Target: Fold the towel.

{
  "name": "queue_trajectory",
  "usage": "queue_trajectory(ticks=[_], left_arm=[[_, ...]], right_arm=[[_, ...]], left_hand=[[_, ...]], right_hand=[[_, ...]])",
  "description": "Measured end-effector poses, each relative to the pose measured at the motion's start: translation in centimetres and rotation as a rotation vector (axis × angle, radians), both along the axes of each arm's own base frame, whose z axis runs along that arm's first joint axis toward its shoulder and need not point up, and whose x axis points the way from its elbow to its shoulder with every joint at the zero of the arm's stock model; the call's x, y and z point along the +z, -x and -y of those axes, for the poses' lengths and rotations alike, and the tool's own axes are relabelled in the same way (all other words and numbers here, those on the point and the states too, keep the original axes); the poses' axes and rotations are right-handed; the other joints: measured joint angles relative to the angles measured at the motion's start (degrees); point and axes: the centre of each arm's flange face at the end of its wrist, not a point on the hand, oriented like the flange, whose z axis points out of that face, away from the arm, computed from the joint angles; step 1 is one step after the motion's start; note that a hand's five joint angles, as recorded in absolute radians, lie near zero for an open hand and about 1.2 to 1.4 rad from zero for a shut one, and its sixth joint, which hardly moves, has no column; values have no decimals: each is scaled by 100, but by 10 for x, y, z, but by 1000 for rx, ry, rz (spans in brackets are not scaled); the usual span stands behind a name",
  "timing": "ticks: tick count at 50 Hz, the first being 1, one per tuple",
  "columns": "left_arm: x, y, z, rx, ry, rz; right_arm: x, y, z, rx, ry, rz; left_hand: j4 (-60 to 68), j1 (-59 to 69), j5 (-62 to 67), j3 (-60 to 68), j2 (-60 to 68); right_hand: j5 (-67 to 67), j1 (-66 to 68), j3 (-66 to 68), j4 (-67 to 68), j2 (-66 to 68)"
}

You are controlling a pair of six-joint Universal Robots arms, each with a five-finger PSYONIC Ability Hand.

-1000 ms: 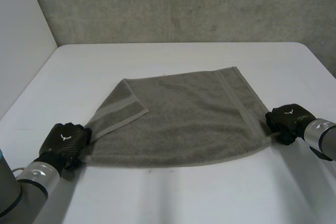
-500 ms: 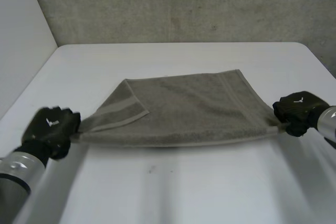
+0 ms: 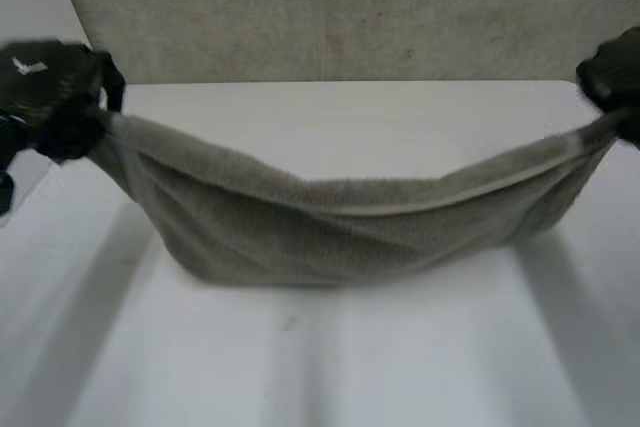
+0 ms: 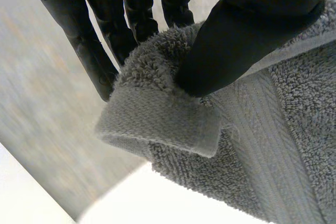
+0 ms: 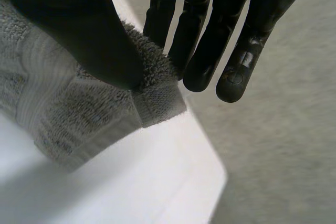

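The grey-green towel [image 3: 340,227] hangs in a sagging sling between my two hands, its lower fold resting on the white table [image 3: 330,367]. My left hand [image 3: 50,87] is raised at the far left and pinches one corner of the towel [image 4: 157,119] between thumb and fingers. High at the far right, my right hand [image 3: 612,72] holds the opposite corner; there the thumb presses the towel corner [image 5: 157,103] against the fingers. The edge between the two held corners is stretched and droops in the middle.
A grey concrete wall [image 3: 350,7] stands behind the table's far edge. A pale wall [image 3: 40,167] runs along the left side of the table.
Both hands have risen from the table and moved apart and back, lifting the towel's near corners. The flat towel now hangs as a sagging sling.
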Motion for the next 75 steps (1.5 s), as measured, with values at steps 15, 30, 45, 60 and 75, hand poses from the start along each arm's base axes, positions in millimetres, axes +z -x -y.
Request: queue_trajectory(ticks=[15,30,45,60,75], left_arm=[[-62,20,124,7,-208,35],[74,36,159,60,582,-295],[-73,41,150,21,119,-203],[-195,32,116,-13,-165,168],[-149,-11,27,-25,-437,357]], right_arm=[[-69,-58,80,-10,-60,-99],[93,-59,106,-79,835,479],[-78,-78,107,31,202,248],[-191,-62,77,17,-215,17],[-157,9,2,15,-526,-288]], left_hand=[[1,4,0,4,2],[1,27,0,4,2],[2,28,19,4,4],[2,28,19,5,4],[2,28,19,4,4]], right_hand=[[5,0,0,0,8],[8,0,0,1,8],[14,0,0,2,8],[18,0,0,2,8],[29,0,0,2,8]])
